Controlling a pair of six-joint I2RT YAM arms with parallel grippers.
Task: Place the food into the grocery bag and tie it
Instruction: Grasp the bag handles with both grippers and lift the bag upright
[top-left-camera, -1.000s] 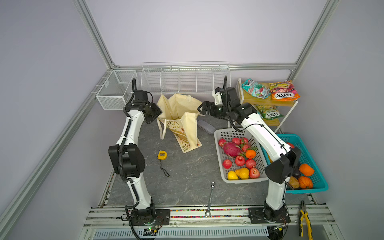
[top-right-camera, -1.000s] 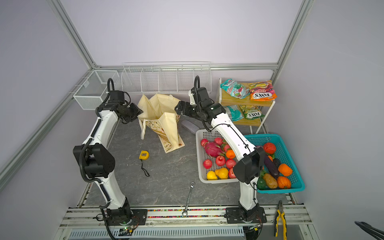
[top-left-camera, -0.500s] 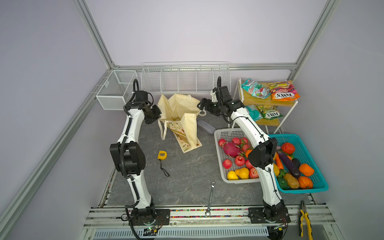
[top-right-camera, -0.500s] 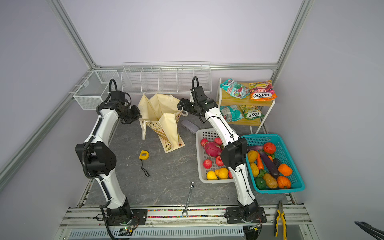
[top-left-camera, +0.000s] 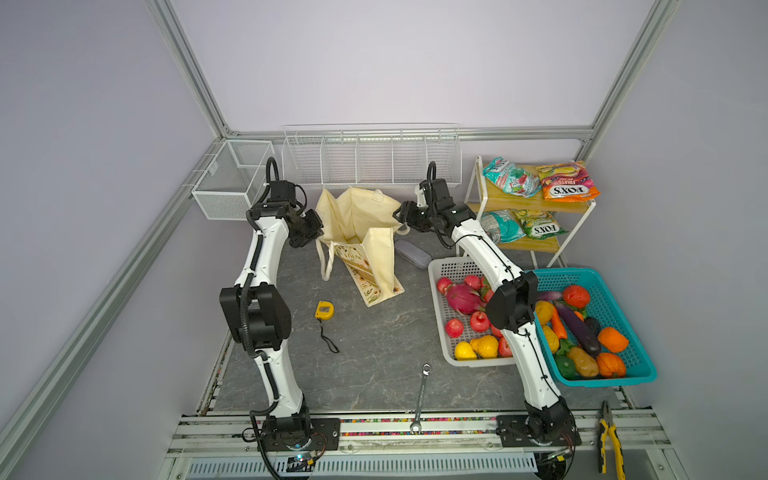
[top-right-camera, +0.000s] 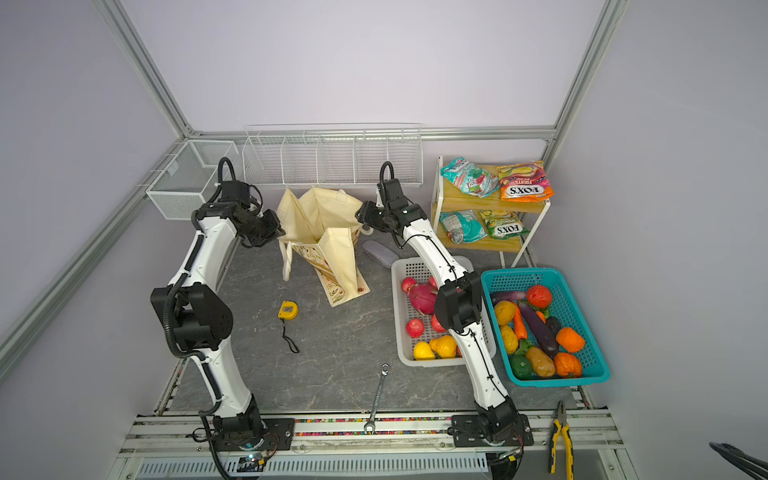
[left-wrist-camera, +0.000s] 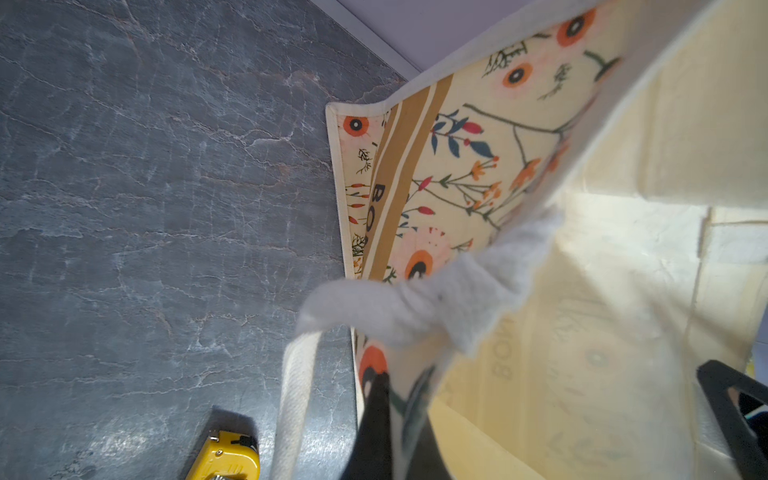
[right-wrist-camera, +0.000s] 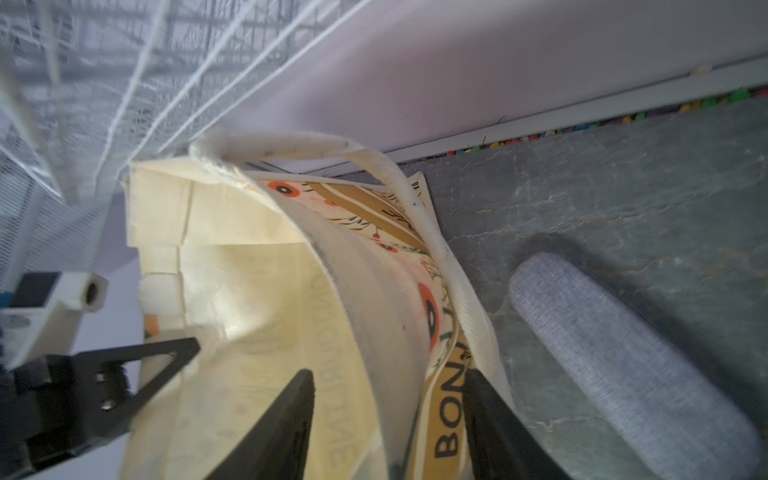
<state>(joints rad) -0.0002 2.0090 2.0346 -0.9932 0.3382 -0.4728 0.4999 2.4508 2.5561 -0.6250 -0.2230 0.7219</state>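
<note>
Cream canvas forms the grocery bag, which stands open-mouthed at the back of the dark stone-patterned table, between the two arms and just in front of a white wire rack. The left gripper is clamped tight on the bag's left rim; the left wrist view shows the flower-printed wall pinched between its black fingers. The right gripper sits at the opposite rim with its jaws parted. One finger is inside the bag and the other is outside by the brown lettered band, with the cloth loose between them. A white rope handle hangs down the bag's left side. A grey fabric case lies just right of the bag. Red apples and a pink dragon fruit lie in a grey basket, partly hidden by the right arm crossing over it. An eggplant and orange vegetables fill the teal basket beside it. Snack packets rest on a two-tier shelf at the back right. A yellow tape measure and a wrench lie on open table, well apart from the bag.
</note>
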